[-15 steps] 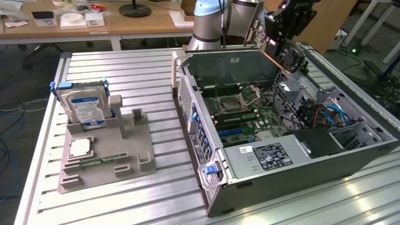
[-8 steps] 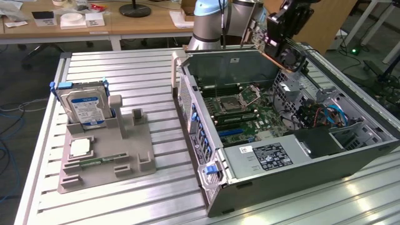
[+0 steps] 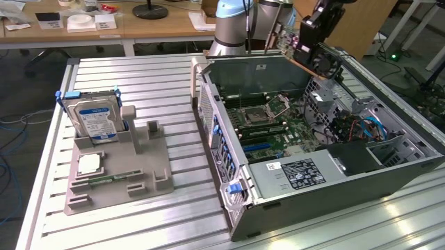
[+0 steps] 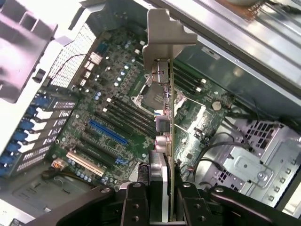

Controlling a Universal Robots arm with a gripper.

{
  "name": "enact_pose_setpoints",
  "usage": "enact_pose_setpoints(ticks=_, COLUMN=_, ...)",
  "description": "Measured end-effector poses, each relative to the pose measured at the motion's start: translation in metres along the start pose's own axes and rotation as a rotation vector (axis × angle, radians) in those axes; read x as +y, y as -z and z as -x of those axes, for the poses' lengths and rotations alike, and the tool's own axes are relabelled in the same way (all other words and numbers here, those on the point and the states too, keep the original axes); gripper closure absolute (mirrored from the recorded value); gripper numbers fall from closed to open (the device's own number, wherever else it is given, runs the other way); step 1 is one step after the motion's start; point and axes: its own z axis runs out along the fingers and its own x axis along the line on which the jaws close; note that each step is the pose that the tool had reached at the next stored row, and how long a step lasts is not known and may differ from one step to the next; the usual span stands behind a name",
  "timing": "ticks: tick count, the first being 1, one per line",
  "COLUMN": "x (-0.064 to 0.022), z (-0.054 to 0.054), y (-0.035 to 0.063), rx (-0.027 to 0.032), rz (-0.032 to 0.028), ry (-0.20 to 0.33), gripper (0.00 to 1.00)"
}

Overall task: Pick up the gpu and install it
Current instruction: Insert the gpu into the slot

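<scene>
The gpu (image 4: 170,141) is a thin green card seen edge-on, its silver bracket (image 4: 163,42) at the far end. My gripper (image 4: 162,209) is shut on the card's near end, one black finger (image 4: 135,202) on each side. In the exterior view the gpu (image 3: 288,34) hangs in my gripper (image 3: 313,36) above the back of the open computer case (image 3: 230,156). Beneath the card lies the green motherboard (image 4: 117,94) with a blue slot (image 4: 108,132) and a white slot (image 4: 84,162). The card hangs apart from the board.
A hard drive with a blue-white label (image 3: 94,117) stands in a grey holder (image 3: 118,166) on the slatted table, with a small memory stick (image 3: 104,179) lying in it. Inside the case are a power supply (image 3: 299,174), a drive cage (image 4: 249,165) and cables (image 3: 368,127).
</scene>
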Motion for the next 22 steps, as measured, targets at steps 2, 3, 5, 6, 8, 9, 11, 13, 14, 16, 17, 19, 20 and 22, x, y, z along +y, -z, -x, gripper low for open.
enact_pose_setpoints(ticks=2, x=0.0, z=0.0, y=0.0, rx=0.0013, rz=0.0005, ry=0.032, gripper=0.72)
enact_pose_setpoints(ticks=3, x=0.0, z=0.0, y=0.0, rx=0.0019, rz=0.0007, ry=0.047, gripper=0.72)
enact_pose_setpoints(ticks=5, x=0.0, z=0.0, y=0.0, rx=0.0031, rz=0.0011, ry=0.079, gripper=0.72)
enact_pose_setpoints(ticks=6, x=0.0, z=0.0, y=0.0, rx=0.0037, rz=0.0014, ry=0.095, gripper=0.72)
enact_pose_setpoints(ticks=8, x=0.0, z=0.0, y=0.0, rx=0.0051, rz=0.0019, ry=0.128, gripper=0.72)
enact_pose_setpoints(ticks=9, x=0.0, z=0.0, y=0.0, rx=0.0057, rz=0.0021, ry=0.144, gripper=0.72)
enact_pose_setpoints(ticks=11, x=0.0, z=0.0, y=0.0, rx=0.0069, rz=0.0026, ry=0.175, gripper=0.72)
enact_pose_setpoints(ticks=13, x=0.0, z=0.0, y=0.0, rx=0.0082, rz=0.003, ry=0.206, gripper=0.72)
enact_pose_setpoints(ticks=14, x=0.0, z=0.0, y=0.0, rx=0.0088, rz=0.0033, ry=0.223, gripper=0.72)
enact_pose_setpoints(ticks=16, x=0.0, z=0.0, y=0.0, rx=0.0101, rz=0.0037, ry=0.255, gripper=0.72)
enact_pose_setpoints(ticks=17, x=0.0, z=0.0, y=0.0, rx=0.0107, rz=0.004, ry=0.27, gripper=0.72)
enact_pose_setpoints(ticks=19, x=0.0, z=0.0, y=0.0, rx=0.0119, rz=0.0044, ry=0.301, gripper=0.72)
enact_pose_setpoints(ticks=20, x=0.0, z=0.0, y=0.0, rx=0.0125, rz=0.0047, ry=0.317, gripper=0.72)
enact_pose_setpoints(ticks=22, x=0.0, z=0.0, y=0.0, rx=0.0137, rz=0.0051, ry=0.348, gripper=0.72)
